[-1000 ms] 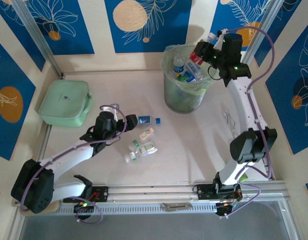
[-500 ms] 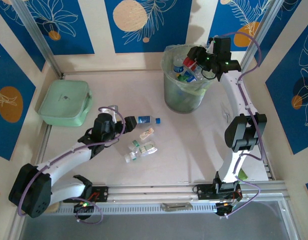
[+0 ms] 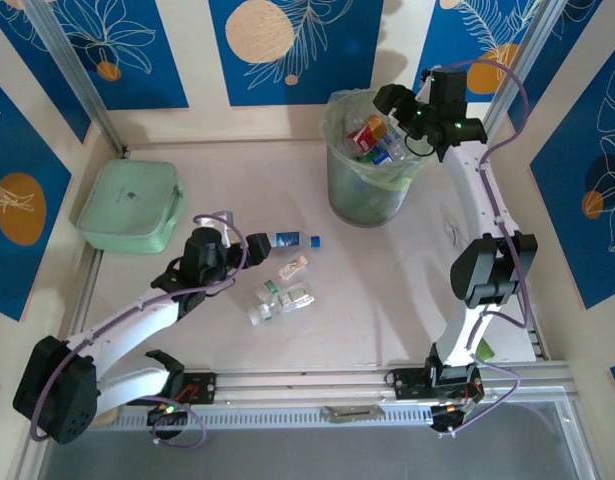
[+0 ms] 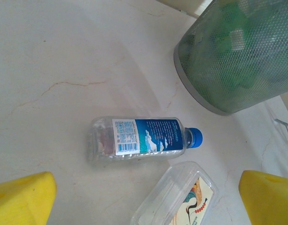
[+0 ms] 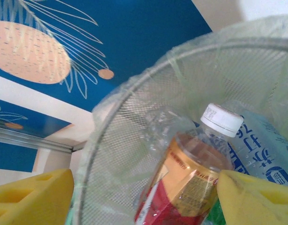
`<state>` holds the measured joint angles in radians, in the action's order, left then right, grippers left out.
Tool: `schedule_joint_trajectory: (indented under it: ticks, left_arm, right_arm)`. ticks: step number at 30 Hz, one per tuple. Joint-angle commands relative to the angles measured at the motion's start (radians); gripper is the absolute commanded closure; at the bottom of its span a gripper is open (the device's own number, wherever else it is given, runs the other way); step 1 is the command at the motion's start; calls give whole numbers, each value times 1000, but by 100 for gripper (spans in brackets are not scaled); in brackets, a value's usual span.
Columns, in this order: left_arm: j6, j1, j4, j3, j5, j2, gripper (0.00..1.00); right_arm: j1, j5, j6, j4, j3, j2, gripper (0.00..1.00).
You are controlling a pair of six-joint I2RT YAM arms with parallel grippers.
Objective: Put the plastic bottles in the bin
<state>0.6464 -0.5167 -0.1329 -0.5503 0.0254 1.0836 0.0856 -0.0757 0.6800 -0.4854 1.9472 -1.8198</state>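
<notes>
Plastic bottles (image 3: 375,140) filled the bin (image 3: 339,195), with a red-orange bottle (image 5: 186,187) on top beneath the right gripper (image 5: 146,194), whose fingers we recorded as spread wide. We noted the left gripper (image 4: 146,187) likewise spread, well above the table (image 4: 64,56). A clear blue-capped bottle (image 4: 139,140) lay on its side just ahead of it, outside the bin.
</notes>
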Motion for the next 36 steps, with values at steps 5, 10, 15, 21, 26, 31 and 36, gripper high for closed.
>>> schedule_joint_trajectory:
  ticks: [5,10,15,21,26,31,36]
  left_arm:
    - [1,10,-8,-3,35,11,0]
    - [17,16,3,3,75,6,1]
    - [74,56,-10,23,80,-2,1]
    - [126,131,-9,53,57,-38,1]
    - [111,183,62,52,46,-95,1]
    - [93,219,129,50,51,-156,1]
    - [103,233,146,52,45,-172,1]
  right_arm:
    - [25,-2,-70,64,-143,207,19]
    - [107,-36,-186,88,-308,336,18]
    - [246,-79,-316,79,-466,433,17]
    - [445,-141,-425,74,-635,435,17]
    - [620,-178,-502,72,-726,359,17]
    - [739,-229,-580,-5,-711,252,15]
    - [800,-263,-627,-91,-680,163,15]
